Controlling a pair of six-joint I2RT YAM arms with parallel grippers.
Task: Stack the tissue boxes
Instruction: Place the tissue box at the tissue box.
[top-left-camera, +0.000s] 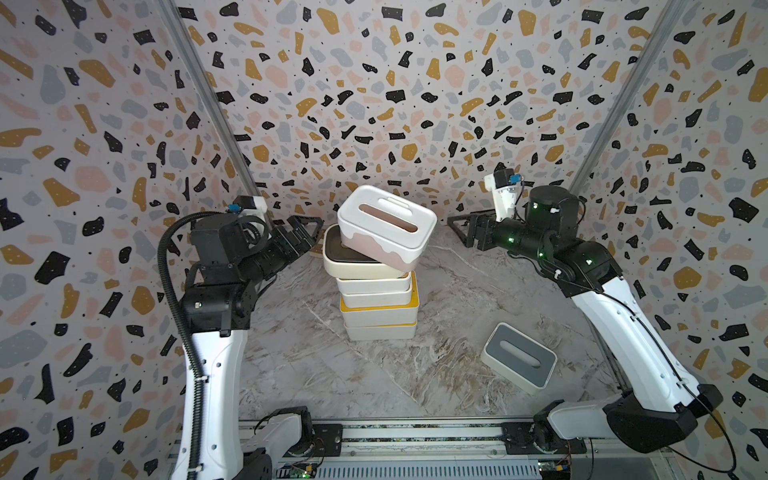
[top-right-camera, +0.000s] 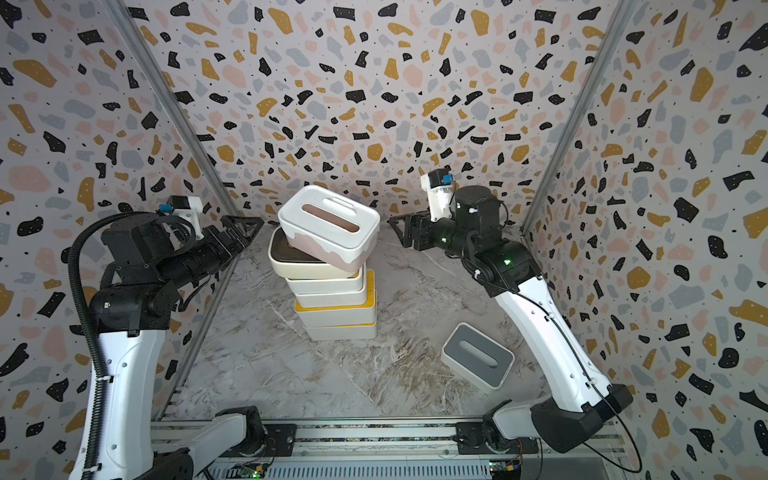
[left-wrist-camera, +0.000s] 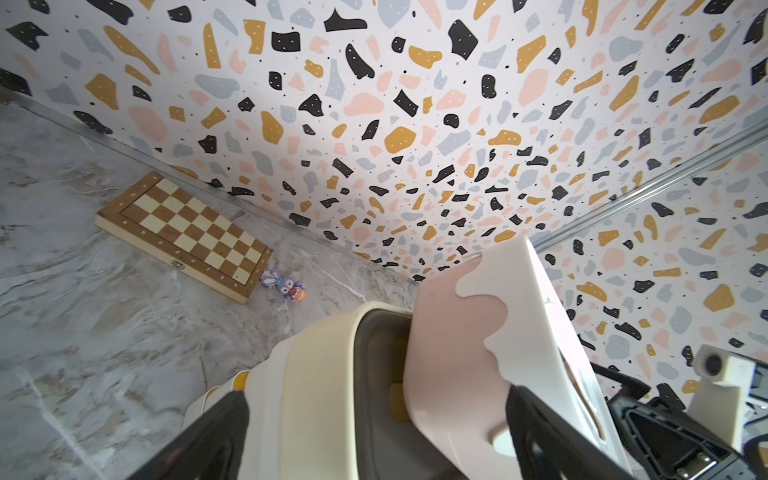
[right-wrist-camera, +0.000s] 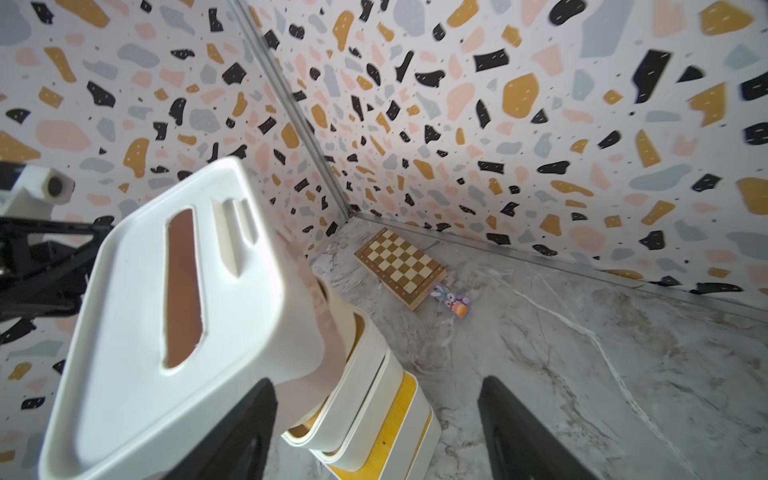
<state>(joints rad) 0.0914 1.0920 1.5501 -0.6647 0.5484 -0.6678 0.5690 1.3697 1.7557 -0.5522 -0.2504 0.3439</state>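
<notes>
A stack of several tissue boxes stands mid-table in both top views. Yellow-lidded boxes are lowest, and a dark-lidded box sits skewed near the top. The topmost box, white-lidded with a pink and white body, rests tilted. A grey-lidded tissue box lies alone at the front right. My left gripper is open, close beside the stack's upper left. My right gripper is open, a gap away on the right, holding nothing.
A wooden chessboard lies flat against the back wall, with a small purple toy next to it. Patterned walls enclose the marble table on three sides. A rail runs along the front edge.
</notes>
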